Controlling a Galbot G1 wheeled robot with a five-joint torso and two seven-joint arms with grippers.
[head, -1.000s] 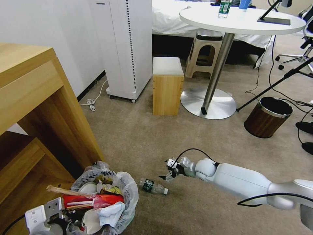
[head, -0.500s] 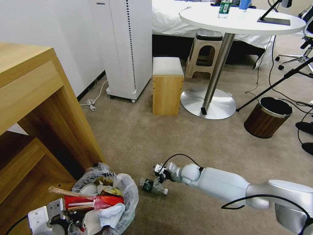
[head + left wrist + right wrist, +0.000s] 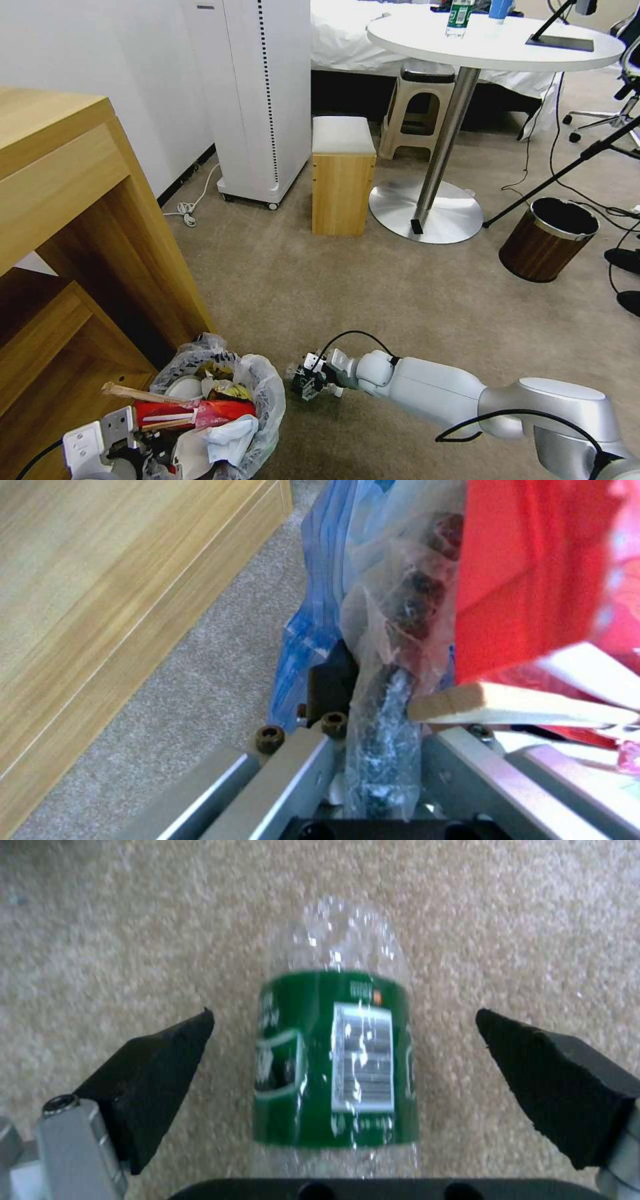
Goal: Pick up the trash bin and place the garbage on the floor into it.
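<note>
Bin point(image 3: 257, 400) at lower left of the head view, beside the wooden desk point(image 3: 80, 220), heaped with trash: red wrapper point(image 3: 193, 411), wooden stick point(image 3: 130, 391), crumpled white paper point(image 3: 227, 433), bag puffing over the rim. Left gripper point(image 3: 100, 443) in the lower left corner of that view, at the bin's near edge. In the left wrist view, jaws clamped on the bin's bagged rim point(image 3: 380, 730), with red wrapper and stick end just beyond and carpet point(image 3: 193, 680) alongside.

Bottle point(image 3: 301, 381) lying on its side on the floor point(image 3: 373, 293), lower centre of the head view, just right of the bin. Right gripper point(image 3: 308, 381) down at the bottle, arm reaching in from the lower right corner. In the right wrist view, bottle point(image 3: 337, 1060) in the middle of the frame, green label up, clear end toward the top of the frame. Right jaws spread wide, one dark pad point(image 3: 157, 1075) at left, the other at right, both apart from the bottle, with carpet visible in the gaps.

Farther back in the head view: white cabinet point(image 3: 257, 100) at upper centre, wooden stool point(image 3: 343, 173) mid-frame, round white surface point(image 3: 493, 43) on a metal pedestal at upper right, brown bin point(image 3: 547, 240) at right.
</note>
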